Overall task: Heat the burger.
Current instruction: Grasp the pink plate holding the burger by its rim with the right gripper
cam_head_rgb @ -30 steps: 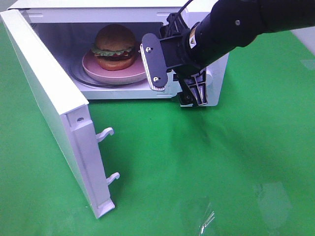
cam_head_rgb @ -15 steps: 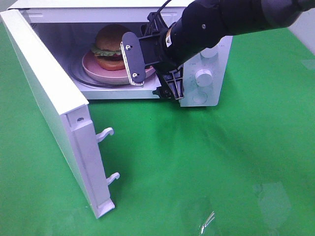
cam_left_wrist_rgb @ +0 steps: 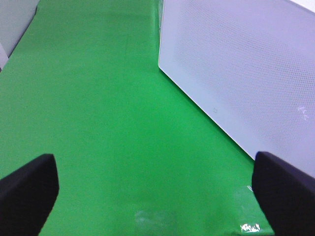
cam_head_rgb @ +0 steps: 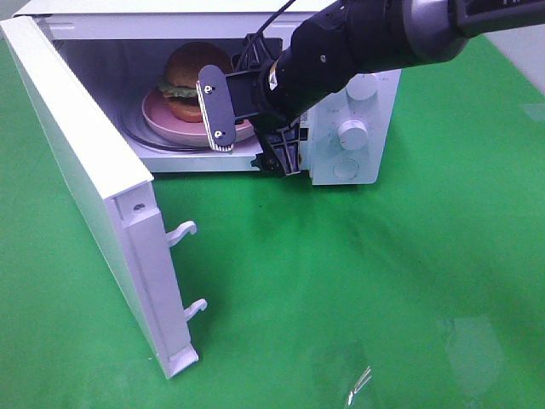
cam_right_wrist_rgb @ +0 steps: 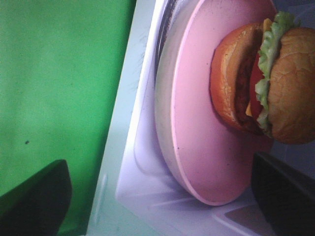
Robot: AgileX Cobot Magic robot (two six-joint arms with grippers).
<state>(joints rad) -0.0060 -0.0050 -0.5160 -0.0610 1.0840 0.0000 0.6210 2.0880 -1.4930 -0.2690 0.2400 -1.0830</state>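
**Burger (cam_head_rgb: pixel 181 75) in open microwave (cam_head_rgb: pixel 385 149), jaws wide on both arms**

Burger sits on a pink plate (cam_head_rgb: pixel 157 115) inside the microwave, upper left-centre of the high view. Plate rests on the glass turntable (cam_head_rgb: pixel 136 135). Bun top is up, w/ lettuce frill showing btwn the buns. Door (cam_head_rgb: pixel 85 187) is swung wide open, running from upper left down to lower left-centre, w/ two latch hooks (cam_head_rgb: pixel 183 232) on its free edge.

R gripper (cam_head_rgb: pixel 255 160) is at the microwave mouth, top centre of frame, its arm coming in from upper right. Jaws wide apart, nothing btwn them. One finger (cam_head_rgb: pixel 215 106) stands in front of the burger's right side & hides part of it. The other is lower, by the front sill next to the control panel. Can't tell if either touches plate or microwave. R wrist view has plate & burger close ahead, seen side-on, w/ the sill & green cloth (cam_right_wrist_rgb: pixel 59 73) alongside.

L gripper (cam_left_wrist_rgb: pixel 156 191) doesn't show in the high view. L wrist view has it over the cloth, jaws wide & empty, w/ the door's outer face nearby. Two knobs (cam_head_rgb: pixel 352 132) on the panel show just right of the R arm.
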